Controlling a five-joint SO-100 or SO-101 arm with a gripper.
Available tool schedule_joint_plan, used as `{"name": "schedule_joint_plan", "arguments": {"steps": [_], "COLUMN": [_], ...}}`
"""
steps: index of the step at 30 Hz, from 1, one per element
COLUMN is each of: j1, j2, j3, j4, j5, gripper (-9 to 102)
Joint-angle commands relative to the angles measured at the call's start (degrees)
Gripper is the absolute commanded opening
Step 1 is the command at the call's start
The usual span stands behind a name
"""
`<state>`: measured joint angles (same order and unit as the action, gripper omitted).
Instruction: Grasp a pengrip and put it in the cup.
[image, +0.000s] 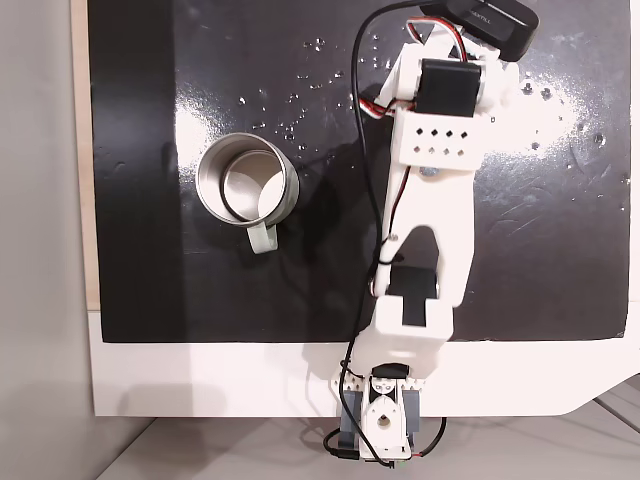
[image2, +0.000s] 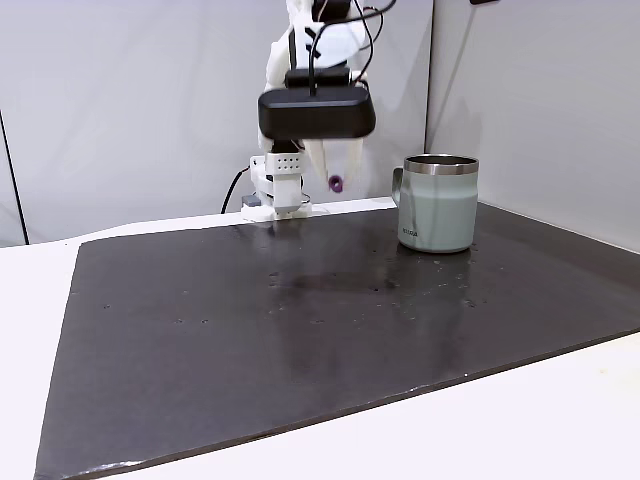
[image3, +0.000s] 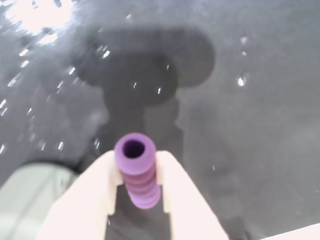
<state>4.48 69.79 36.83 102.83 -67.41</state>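
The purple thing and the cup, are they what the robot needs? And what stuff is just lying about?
Part of the job:
- pengrip, purple and ribbed, pinched in the gripper above the mat
- cup, metal, standing upright, still empty

Just there:
- black mat covering the table
- small shiny specks scattered on the mat
- black cable along the arm

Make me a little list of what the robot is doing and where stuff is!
held thing: purple pengrip, pinched between the end effector fingers
height: lifted above the dark mat, not touching it
cup: upright on the mat, nothing seen inside in a fixed view
cup handle: pale, pointing toward the arm's base
pengrip in cup: not yet, off to the side
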Motion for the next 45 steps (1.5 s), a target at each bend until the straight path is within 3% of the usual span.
{"name": "schedule_joint_plan", "arguments": {"steps": [1, 9, 24, 31, 45], "j1": [-2.9, -12.2, -34.2, -35.9, -36.0], "j2": [18.7, 35.0, 30.8, 22.1, 14.7], "j3": [7.3, 16.6, 17.6, 12.4, 9.4], "j4": [0.4, 0.3, 0.2, 0.0, -0.2], "j5": [-2.9, 0.7, 27.8, 39.6, 43.5], "gripper": [0, 0, 0, 0, 0]}}
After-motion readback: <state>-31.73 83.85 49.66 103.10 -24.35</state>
